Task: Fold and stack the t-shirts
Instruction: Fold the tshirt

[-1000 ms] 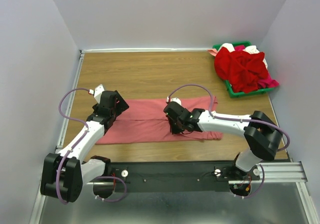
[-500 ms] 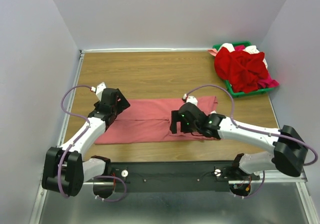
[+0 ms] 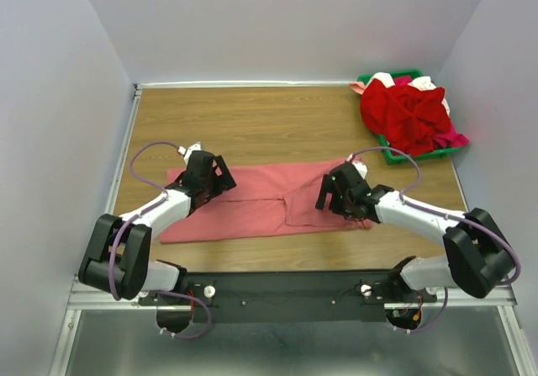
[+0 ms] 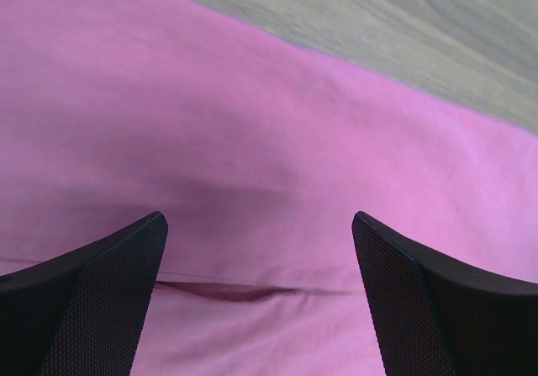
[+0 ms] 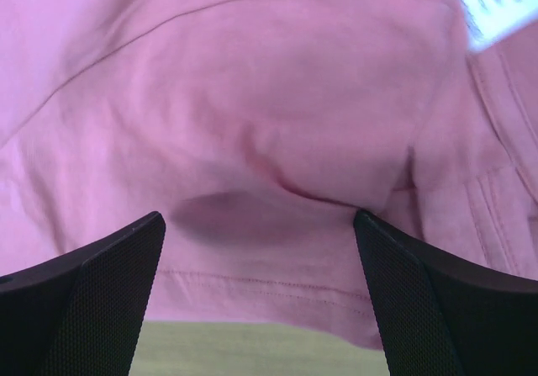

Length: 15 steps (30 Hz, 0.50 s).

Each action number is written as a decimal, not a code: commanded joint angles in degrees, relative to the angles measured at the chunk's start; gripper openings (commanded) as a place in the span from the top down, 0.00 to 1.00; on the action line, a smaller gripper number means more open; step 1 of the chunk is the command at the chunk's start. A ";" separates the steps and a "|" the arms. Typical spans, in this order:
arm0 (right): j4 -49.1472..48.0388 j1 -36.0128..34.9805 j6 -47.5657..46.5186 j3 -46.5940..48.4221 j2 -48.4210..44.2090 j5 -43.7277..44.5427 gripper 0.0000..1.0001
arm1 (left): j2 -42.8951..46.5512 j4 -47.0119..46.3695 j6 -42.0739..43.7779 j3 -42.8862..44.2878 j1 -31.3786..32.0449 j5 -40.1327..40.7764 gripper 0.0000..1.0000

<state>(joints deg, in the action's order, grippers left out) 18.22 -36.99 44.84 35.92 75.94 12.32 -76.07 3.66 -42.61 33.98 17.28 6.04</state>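
Observation:
A pink t-shirt (image 3: 252, 203) lies spread lengthwise on the wooden table, with a folded flap at its right end. My left gripper (image 3: 215, 179) hovers over the shirt's upper left part. In the left wrist view it (image 4: 259, 218) is open, with only pink cloth (image 4: 269, 124) and a fold seam under it. My right gripper (image 3: 333, 198) is over the right part, also open (image 5: 259, 216), with nothing between its fingers (image 5: 84, 300). Below it I see a hem (image 5: 269, 285) and a white label (image 5: 496, 2). More t-shirts, a red heap (image 3: 412, 115), sit at the back right.
A green bin (image 3: 395, 153) at the back right corner holds the red heap, with white and pink cloth showing at its edges. Bare wood (image 3: 252, 119) stretches behind the shirt. Grey walls close in on three sides, and a metal rail (image 3: 286, 288) runs along the near edge.
My right gripper has opened and moved right, from the shirt's middle to its right part. My left gripper has shifted right along the shirt, staying open.

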 commanded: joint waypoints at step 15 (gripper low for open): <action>-10.13 16.42 -13.28 28.22 38.64 -17.05 0.00 | -2.68 -2.96 -9.50 -3.83 22.08 -0.77 0.02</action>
<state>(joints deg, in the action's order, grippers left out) 4.82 -22.04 34.57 62.22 105.25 2.31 -78.41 -0.51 -46.57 32.80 33.39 5.80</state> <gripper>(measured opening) 0.997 0.985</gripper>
